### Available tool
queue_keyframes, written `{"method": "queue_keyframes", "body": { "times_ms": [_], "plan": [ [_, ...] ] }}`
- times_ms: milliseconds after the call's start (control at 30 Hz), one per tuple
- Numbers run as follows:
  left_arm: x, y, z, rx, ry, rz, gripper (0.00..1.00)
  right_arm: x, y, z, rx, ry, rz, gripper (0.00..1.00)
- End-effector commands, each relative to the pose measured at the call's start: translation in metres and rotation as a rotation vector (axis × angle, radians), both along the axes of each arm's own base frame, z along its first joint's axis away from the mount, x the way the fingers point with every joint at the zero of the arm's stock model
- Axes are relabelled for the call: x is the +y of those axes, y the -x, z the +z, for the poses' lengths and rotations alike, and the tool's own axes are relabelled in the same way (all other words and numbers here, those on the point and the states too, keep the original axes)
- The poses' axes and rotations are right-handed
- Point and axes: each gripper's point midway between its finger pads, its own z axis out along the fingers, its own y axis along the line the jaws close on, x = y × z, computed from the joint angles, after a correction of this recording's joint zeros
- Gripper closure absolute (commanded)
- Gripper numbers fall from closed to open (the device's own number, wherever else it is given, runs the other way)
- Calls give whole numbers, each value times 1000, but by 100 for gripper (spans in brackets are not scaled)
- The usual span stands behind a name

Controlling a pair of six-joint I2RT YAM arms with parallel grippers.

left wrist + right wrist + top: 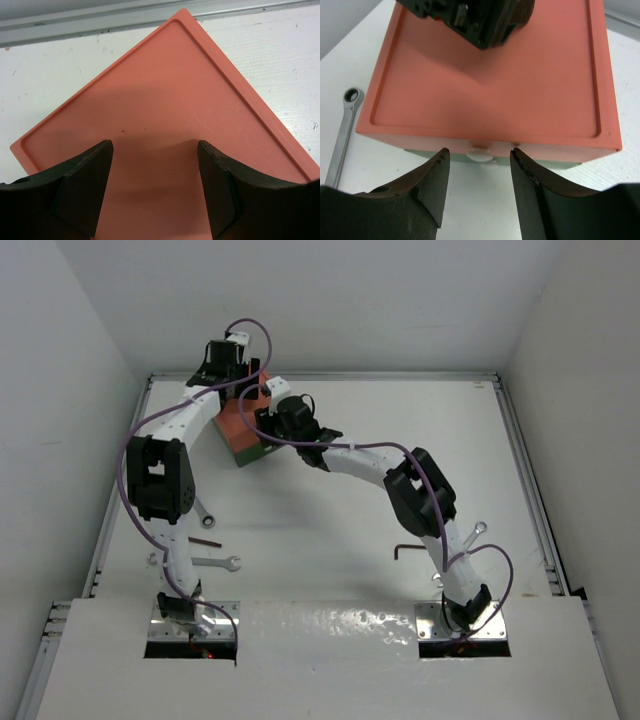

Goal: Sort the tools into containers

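Note:
The box has an orange-red upper drawer (240, 420) and a dark green lower drawer (250, 453), both shut. My left gripper (155, 150) is open just above the orange top (165, 100); in the top view it (238, 378) is over the box's far side. My right gripper (480, 151) is open, its jaws on either side of the upper white knob (481, 155) and a little short of it; the top view shows it (270, 426) at the box's front. Silver wrenches lie at the left (206, 512), (215, 563) and the right (468, 540). A black hex key (407, 550) lies beside the right arm.
A thin dark rod (205, 539) lies between the two left wrenches. One wrench (342, 132) shows left of the box in the right wrist view. Purple cables loop along both arms. A raised metal rail (525, 480) and white walls edge the table.

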Motion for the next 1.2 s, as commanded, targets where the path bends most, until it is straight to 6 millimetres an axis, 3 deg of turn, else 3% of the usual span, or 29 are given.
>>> {"method": "queue_keyframes", "body": {
  "times_ms": [0,467,800,933,1067,1167],
  "plan": [
    [4,14,-29,84,-10,3,34,15,-10,22,-49,-71,-12,49],
    [2,22,-48,124,1,-5,35,18,-11,11,-44,-44,-17,54],
    [3,25,-52,129,-14,-5,35,23,-11,26,-78,-60,-15,56],
    [4,25,-51,126,-12,-4,34,23,-9,27,-77,-69,-18,70],
    [5,25,-53,128,-19,-1,34,22,-8,34,-86,-79,-15,98],
    [5,25,-50,122,-21,-4,34,15,-8,34,-89,-67,-35,100]
  ]
}}
